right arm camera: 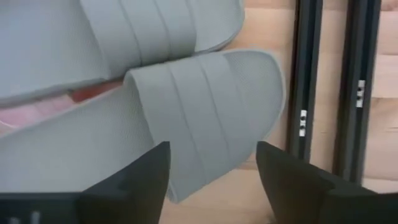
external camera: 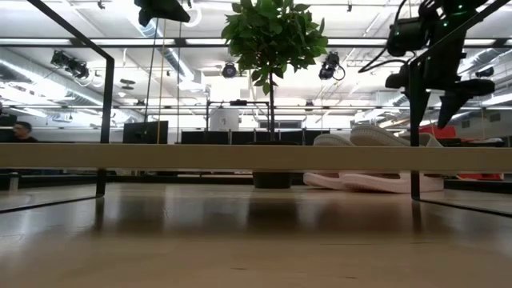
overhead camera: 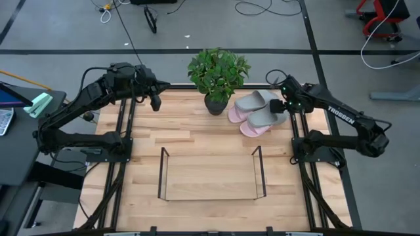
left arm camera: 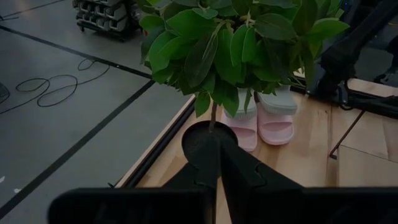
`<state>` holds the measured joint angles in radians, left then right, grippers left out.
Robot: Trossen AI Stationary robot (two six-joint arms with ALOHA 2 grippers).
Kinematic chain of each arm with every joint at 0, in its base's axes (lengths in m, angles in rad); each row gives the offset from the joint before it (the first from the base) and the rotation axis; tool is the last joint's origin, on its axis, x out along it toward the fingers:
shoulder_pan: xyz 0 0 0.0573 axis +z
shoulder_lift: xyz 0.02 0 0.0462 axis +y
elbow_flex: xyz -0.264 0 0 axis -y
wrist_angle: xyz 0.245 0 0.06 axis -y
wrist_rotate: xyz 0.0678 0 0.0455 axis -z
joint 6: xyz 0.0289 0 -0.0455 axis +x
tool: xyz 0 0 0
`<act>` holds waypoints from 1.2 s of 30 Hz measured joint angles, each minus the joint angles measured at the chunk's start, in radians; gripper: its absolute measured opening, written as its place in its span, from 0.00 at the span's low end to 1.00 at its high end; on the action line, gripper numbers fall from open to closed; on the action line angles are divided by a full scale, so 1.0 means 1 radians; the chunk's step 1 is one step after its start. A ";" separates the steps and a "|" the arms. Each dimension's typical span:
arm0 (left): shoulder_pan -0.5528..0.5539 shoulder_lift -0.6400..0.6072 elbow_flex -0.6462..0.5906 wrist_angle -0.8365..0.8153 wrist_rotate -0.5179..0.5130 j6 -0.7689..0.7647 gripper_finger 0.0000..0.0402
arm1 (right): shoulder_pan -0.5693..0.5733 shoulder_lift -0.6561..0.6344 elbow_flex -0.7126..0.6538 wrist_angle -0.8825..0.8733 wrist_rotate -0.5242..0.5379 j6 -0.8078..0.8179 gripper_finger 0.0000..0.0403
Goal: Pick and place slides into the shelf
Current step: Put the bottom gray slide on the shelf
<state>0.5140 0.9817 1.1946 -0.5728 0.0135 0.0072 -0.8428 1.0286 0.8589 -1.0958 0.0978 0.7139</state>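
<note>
Two grey slides (overhead camera: 266, 118) lie stacked on two pale pink slides (overhead camera: 236, 116) at the far right of the table, beside a potted plant. My right gripper (overhead camera: 281, 105) hangs open just above the grey slide nearest the right edge (right arm camera: 205, 106). Its fingers point steeply down on either side of that slide's strap end, and I see no touch. The shelf (overhead camera: 210, 198), a low black wire frame, stands in the table's near middle with nothing in it. My left gripper (overhead camera: 156, 101) hovers shut, high at the far left, pointing toward the plant.
The potted plant (overhead camera: 216, 72) stands at the far middle, right next to the slides. Black rails (right arm camera: 301, 93) run along the table's right edge close to the grey slide. Bare wood lies between the slides and the shelf's right posts (overhead camera: 257, 157).
</note>
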 joint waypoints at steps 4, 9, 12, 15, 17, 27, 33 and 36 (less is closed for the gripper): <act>0.000 0.000 0.000 0.000 0.000 -0.004 0.07 | -0.077 0.006 0.000 0.009 -0.047 0.000 0.67; 0.000 0.000 0.000 0.000 0.000 -0.023 0.05 | -0.138 0.028 0.000 0.015 -0.079 -0.017 0.70; 0.000 0.000 0.000 -0.001 0.000 -0.024 0.04 | -0.163 0.054 0.000 0.019 -0.113 -0.036 0.70; 0.000 0.000 0.000 -0.002 0.000 -0.024 0.03 | -0.175 0.082 0.000 0.032 -0.130 -0.046 0.70; 0.000 0.000 0.000 -0.002 0.000 -0.024 0.04 | -0.179 0.101 0.000 0.043 -0.130 -0.060 0.70; 0.000 0.000 0.000 -0.003 0.000 -0.027 0.06 | -0.224 0.179 0.000 0.057 -0.135 -0.108 0.70; 0.000 0.000 0.000 -0.003 0.000 -0.029 0.03 | -0.229 0.209 0.000 0.061 -0.169 -0.146 0.70; 0.000 0.000 0.000 -0.003 0.000 -0.030 0.03 | -0.230 0.218 0.000 0.065 -0.177 -0.168 0.70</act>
<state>0.5140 0.9817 1.1945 -0.5762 0.0138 -0.0227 -1.0725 1.2468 0.8589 -1.0309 -0.0796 0.5455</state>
